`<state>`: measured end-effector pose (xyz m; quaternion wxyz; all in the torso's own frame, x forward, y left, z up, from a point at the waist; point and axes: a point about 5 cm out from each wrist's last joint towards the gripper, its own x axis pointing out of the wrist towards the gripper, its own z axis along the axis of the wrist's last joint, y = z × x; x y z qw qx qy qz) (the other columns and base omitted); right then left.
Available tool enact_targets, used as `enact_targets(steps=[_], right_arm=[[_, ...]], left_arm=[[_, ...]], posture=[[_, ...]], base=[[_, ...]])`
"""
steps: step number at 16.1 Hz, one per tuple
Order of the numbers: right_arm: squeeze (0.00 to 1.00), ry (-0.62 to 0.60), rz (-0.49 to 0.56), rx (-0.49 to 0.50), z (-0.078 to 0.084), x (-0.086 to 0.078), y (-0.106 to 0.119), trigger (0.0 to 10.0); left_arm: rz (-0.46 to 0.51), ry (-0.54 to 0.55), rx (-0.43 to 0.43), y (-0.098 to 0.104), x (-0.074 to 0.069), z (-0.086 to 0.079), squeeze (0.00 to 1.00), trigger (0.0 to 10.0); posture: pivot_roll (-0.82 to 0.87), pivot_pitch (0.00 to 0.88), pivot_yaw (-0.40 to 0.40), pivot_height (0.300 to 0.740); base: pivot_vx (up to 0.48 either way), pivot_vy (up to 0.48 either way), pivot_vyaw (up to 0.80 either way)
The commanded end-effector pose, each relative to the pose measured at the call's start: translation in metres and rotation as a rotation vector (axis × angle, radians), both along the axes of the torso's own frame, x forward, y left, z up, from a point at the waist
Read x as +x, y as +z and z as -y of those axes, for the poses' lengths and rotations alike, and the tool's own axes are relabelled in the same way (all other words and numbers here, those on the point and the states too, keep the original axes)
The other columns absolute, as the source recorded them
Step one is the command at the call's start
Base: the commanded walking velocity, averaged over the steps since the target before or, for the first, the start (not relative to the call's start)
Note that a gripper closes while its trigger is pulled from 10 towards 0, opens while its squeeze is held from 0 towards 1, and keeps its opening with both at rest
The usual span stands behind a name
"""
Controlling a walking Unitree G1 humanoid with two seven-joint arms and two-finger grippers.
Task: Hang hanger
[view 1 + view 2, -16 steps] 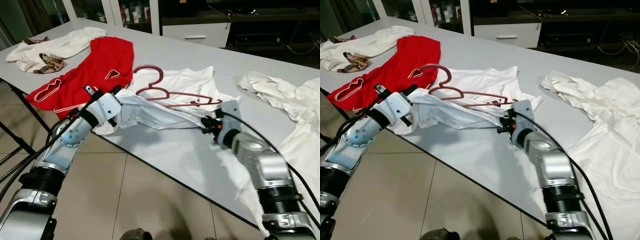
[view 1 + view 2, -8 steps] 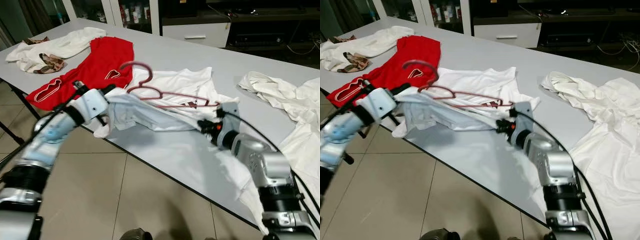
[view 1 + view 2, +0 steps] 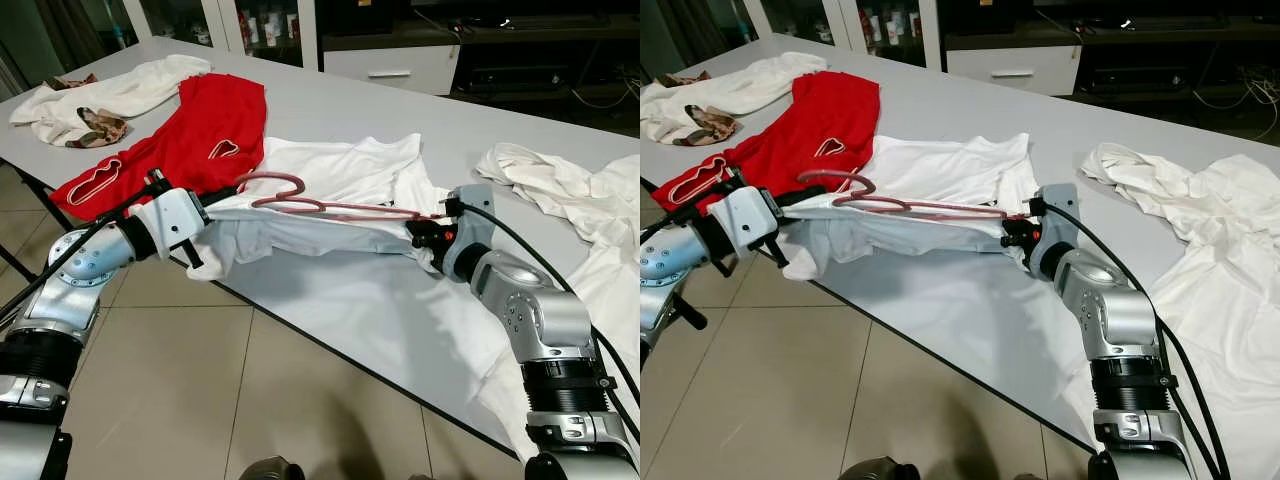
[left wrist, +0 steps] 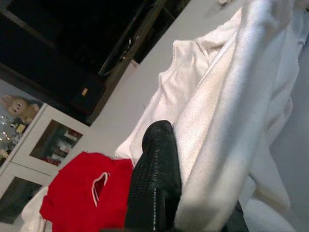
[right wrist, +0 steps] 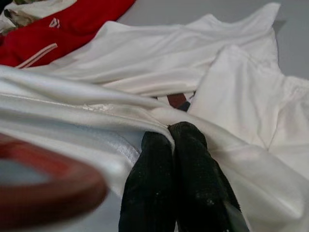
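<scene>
Left eye view: white cotton T-shirt [image 3: 330, 215] stretched above grey table [image 3: 380, 300], dark-red wire hanger [image 3: 300, 200] resting on it; left gripper [image 3: 205, 200] and right gripper [image 3: 418, 235] each pinch the shirt's cloth.

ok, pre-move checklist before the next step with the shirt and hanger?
1. Left hand grip on the white shirt: ok, cloth is pinched beside its fingers.
2. Right hand grip on the shirt: ok, fingers shut on a fold.
3. Shirt lifted off the table and stretched between both hands: ok.
4. Red hanger riding on top of the stretched shirt: ok, but whether it is inside the garment, cannot tell.
5. Hook free of the red garment: ok, close beside it.
6. Somewhere to hang it: cannot tell.
</scene>
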<state>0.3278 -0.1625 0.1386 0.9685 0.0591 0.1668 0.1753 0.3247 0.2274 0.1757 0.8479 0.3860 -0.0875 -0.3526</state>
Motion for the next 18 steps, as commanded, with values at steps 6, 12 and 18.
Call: enact_targets(steps=[6,12,18], right_arm=[[0.0,-0.07,0.132,-0.042,0.009,0.01,0.028,10.0],[0.0,-0.058,0.165,-0.21,0.004,0.012,0.021,10.0],[0.0,-0.117,0.29,-0.241,0.003,0.022,0.045,10.0]], left_arm=[[-0.095,0.095,0.112,-0.004,0.006,-0.022,0.0,0.0],[-0.125,0.094,0.128,0.002,0.007,-0.028,0.0,0.0],[-0.268,0.024,0.186,-0.01,-0.001,-0.027,0.0,0.0]], posture=[[-0.07,0.0,0.108,0.736],[-0.06,0.0,0.102,0.736],[-0.06,0.0,0.106,0.736]], base=[[0.0,0.0,0.0],[0.0,0.0,0.0],[0.0,0.0,0.0]])
